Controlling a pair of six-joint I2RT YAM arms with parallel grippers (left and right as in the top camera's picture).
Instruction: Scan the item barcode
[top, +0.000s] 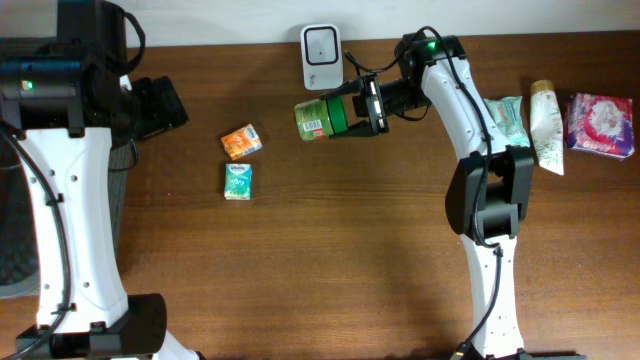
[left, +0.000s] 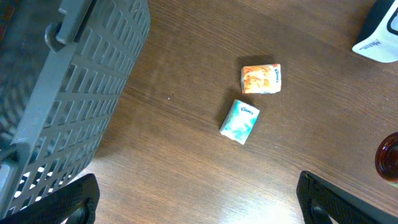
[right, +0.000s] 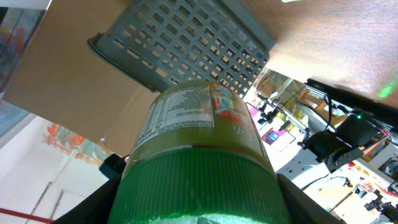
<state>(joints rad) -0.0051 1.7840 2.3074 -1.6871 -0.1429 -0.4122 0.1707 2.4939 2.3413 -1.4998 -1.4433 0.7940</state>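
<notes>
- Overhead view: the right gripper (top: 366, 104) pinches the jar (top: 318, 118) by its green lid (top: 343, 112). The jar lies on its side, with its bottom turned toward the left arm's side of the table (top: 350, 250).
- The jar is just in front of the white scanner (top: 320, 55), which stands at the far edge of the table. From here I cannot tell whether they touch.
- A white patch of the label shows on the upper side of the jar, but it is too small for me to read.
- The left gripper (top: 160, 105) is well apart from the jar, and its jaws are spread wide with nothing between them.
- An orange pack (top: 241, 141) and a teal pack (top: 238, 181) lie near each other between the two arms.
- On the right side lie a crumpled packet (top: 508, 118), a tube (top: 546, 125) and a pink pack (top: 600, 125).
- Left wrist view: the left gripper (left: 196, 190) is over bare wood, and its two fingers (left: 62, 205) stand at the lower corners of the picture.
- The grey basket (left: 68, 93) fills the left side. The orange pack (left: 261, 79) and the teal pack (left: 240, 121) lie in the middle, close but not touching.
- A corner of the scanner (left: 379, 31) and a dark edge of the jar (left: 388, 158) show at the right border.
- Right wrist view: the right gripper (right: 199, 208) is closed around the ribbed lid (right: 199, 186), with one finger on each side.
- The jar (right: 199, 118) points away from the camera, with its printed label toward me. The basket (right: 186, 43) is behind it.
</notes>
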